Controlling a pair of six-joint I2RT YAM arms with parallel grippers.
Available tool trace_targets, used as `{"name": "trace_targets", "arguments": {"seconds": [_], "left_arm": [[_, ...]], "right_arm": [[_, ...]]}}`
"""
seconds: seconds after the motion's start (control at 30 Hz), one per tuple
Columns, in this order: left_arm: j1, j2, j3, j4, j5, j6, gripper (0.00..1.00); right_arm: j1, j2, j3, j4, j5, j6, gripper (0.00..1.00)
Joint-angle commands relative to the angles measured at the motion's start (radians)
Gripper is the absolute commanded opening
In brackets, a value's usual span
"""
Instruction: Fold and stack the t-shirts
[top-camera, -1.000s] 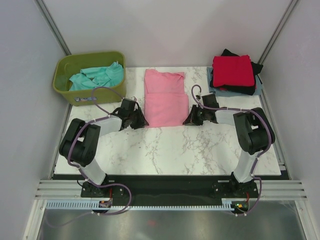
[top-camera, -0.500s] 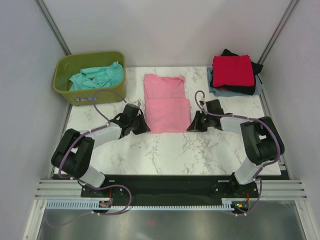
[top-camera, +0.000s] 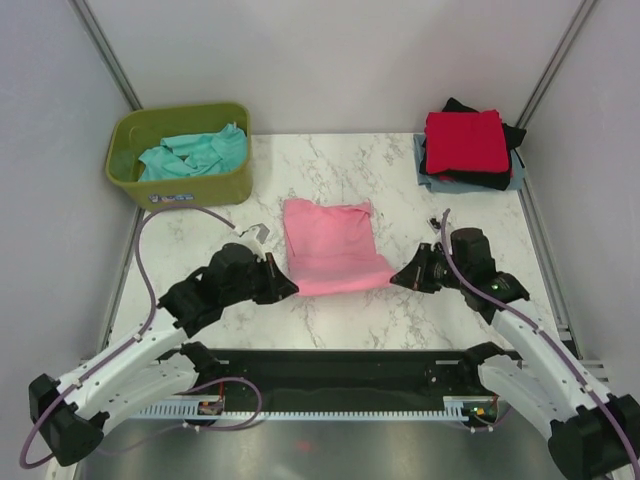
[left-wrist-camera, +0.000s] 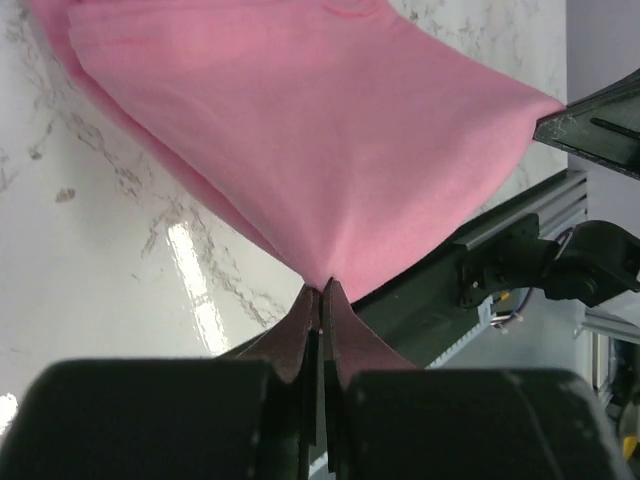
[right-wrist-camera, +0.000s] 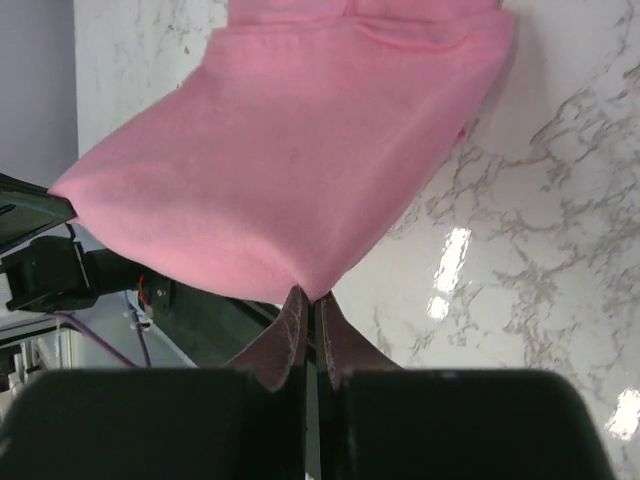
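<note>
The left hand (top-camera: 288, 288) is clenched on the near left corner of the folded pink t-shirt (top-camera: 333, 247), its two fingers pressed together with the cloth pinched between the tips; the right hand (top-camera: 398, 280) is clenched the same way on the near right corner; the shirt spans the gap between the two hands, drawn up into a small peak at each pinch, while its far part lies on the marble surface (top-camera: 330, 320) beyond both hands; farther out from the left hand, and off to its left, an olive-green tub (top-camera: 180, 188) holds a crumpled teal t-shirt (top-camera: 195, 152); well beyond the right hand, slightly to its right, a folded red t-shirt (top-camera: 464, 140) tops a black t-shirt (top-camera: 497, 180), with a grey-blue t-shirt (top-camera: 421, 152) underneath.
</note>
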Motion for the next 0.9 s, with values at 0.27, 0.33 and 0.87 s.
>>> {"name": "trace_targets", "arguments": {"seconds": [0.27, 0.33, 0.87], "left_arm": [[-0.034, -0.055, 0.246, -0.31, -0.067, -0.105, 0.02], [-0.032, -0.018, 0.274, -0.324, -0.081, -0.09, 0.02], [0.255, 0.305, 0.383, -0.181, 0.038, 0.126, 0.02]], "right_arm": [[0.021, -0.091, 0.254, -0.285, 0.077, 0.064, 0.0], [0.021, -0.048, 0.285, -0.283, 0.095, 0.044, 0.0], [0.004, 0.391, 0.481, -0.144, 0.178, -0.072, 0.0]]}}
